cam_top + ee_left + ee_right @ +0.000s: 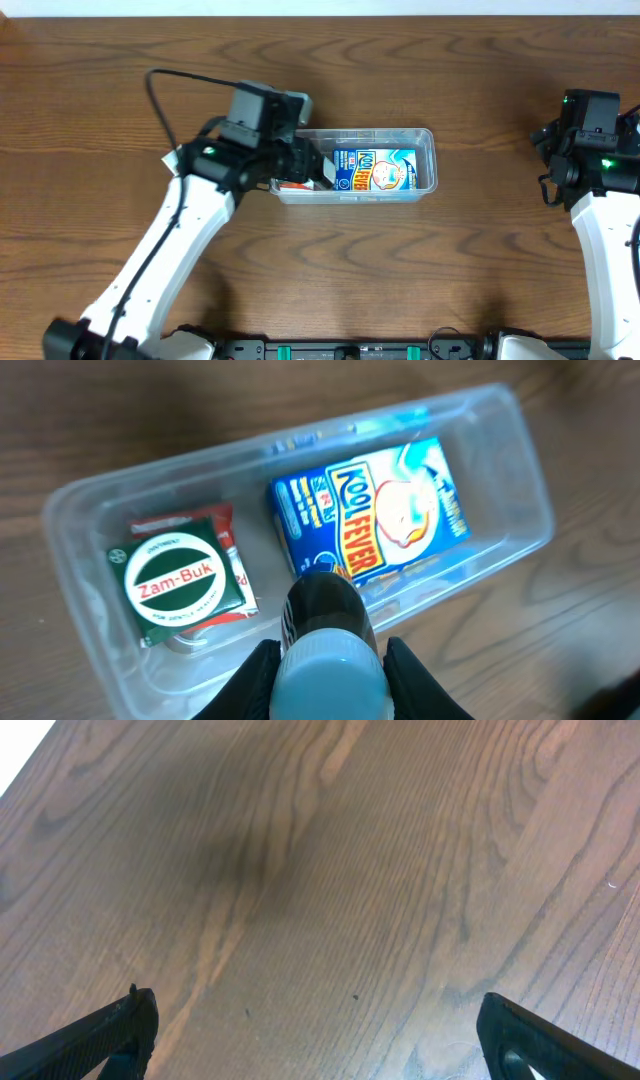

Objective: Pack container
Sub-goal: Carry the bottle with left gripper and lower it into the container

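Observation:
The clear plastic container [425, 140] sits mid-table; it also shows in the left wrist view [520, 470]. Inside lie a blue-and-white Kool Fever carton [380, 510] [375, 170] and a green-and-red Zam-Buk packet [180, 580]. My left gripper [328, 670] is shut on a small dark bottle with a pale blue cap [328, 680], held over the container's near side between the two items. In the overhead view the left gripper [318, 168] is at the container's left half. My right gripper [315, 1035] is open and empty above bare wood at the far right.
The wooden table [120, 80] surrounds the container on all sides. The right arm [595, 150] stands well to the right of the container. The table's front edge carries a black rail [360, 350].

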{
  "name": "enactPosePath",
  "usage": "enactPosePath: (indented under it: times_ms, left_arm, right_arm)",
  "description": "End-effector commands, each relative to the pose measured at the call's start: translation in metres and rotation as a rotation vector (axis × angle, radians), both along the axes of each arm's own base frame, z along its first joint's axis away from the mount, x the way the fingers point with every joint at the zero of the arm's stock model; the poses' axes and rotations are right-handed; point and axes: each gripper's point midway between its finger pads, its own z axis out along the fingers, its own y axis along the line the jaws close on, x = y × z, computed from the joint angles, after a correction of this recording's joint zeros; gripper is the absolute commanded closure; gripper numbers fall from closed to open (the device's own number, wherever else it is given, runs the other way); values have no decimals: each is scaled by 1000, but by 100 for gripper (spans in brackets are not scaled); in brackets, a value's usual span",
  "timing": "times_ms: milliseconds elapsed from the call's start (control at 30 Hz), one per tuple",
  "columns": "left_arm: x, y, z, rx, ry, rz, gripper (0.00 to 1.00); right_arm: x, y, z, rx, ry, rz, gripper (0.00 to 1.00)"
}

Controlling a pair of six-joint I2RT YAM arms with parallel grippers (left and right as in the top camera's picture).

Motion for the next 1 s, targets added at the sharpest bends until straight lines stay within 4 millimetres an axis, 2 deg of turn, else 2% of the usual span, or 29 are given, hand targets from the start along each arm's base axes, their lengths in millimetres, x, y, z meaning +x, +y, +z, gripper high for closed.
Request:
enactPosePath:
  times_ms: [0, 233, 667, 967]
  left_arm:
    - [7, -4, -10, 62, -14, 4, 73]
    - [19, -13, -36, 149, -28, 4, 74]
    - [34, -7, -41, 229, -88, 49, 74]
    - [35, -13, -65, 255, -43, 33, 74]
  right_arm:
    - [-1, -3, 2, -1, -12, -21, 1]
    - [-1, -3, 2, -1, -12, -21, 1]
    - [-1, -3, 2, -1, -12, -21, 1]
    - [-1, -3, 2, -1, -12, -21, 1]
